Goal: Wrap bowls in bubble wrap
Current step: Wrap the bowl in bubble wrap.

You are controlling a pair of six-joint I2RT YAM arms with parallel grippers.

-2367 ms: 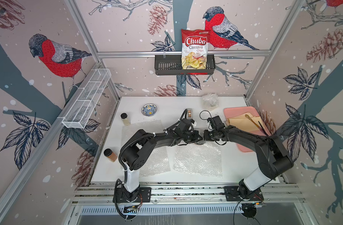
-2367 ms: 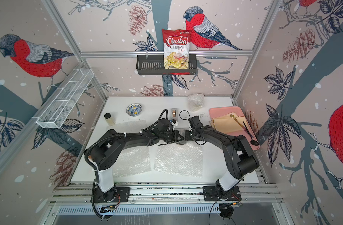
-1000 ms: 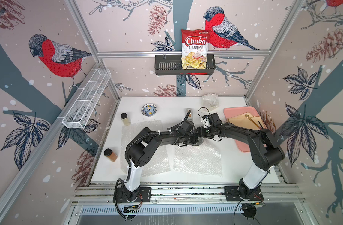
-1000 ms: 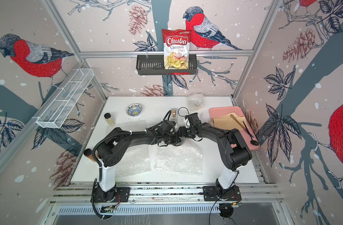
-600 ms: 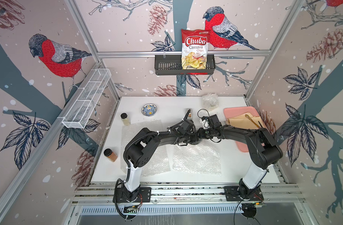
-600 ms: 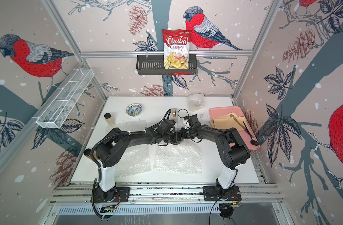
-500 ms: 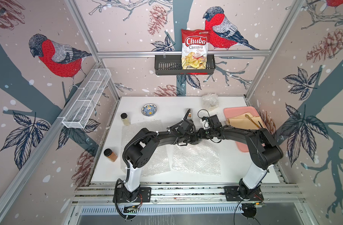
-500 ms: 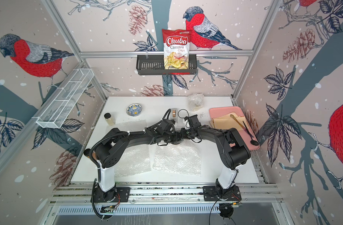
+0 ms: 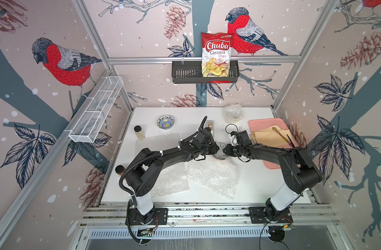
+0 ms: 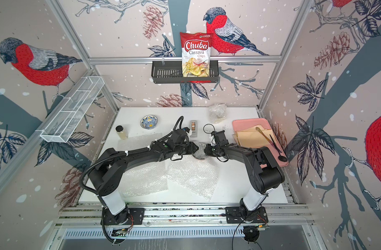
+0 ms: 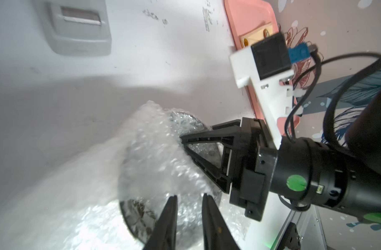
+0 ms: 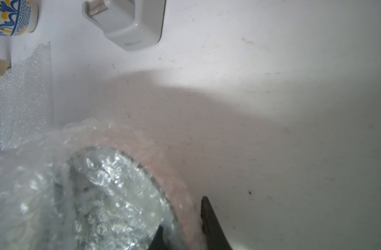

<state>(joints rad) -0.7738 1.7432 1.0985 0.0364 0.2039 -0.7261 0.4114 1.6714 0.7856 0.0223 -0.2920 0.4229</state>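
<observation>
Centrally on the white table (image 9: 185, 119), inside bird-papered walls (image 9: 142, 39), both arms stretch inward to a bowl (image 11: 139, 212) under bubble wrap (image 9: 213, 175); right gripper (image 11: 183, 141) pinches that wrap, left gripper (image 11: 190, 195) stands narrowly parted.

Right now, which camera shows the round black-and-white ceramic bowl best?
The left wrist view: the round black-and-white ceramic bowl is close, its pattern visible, clear bubble wrap draped over it. The right wrist view shows it blurred through wrap. In both top views only a sliver shows.
</observation>
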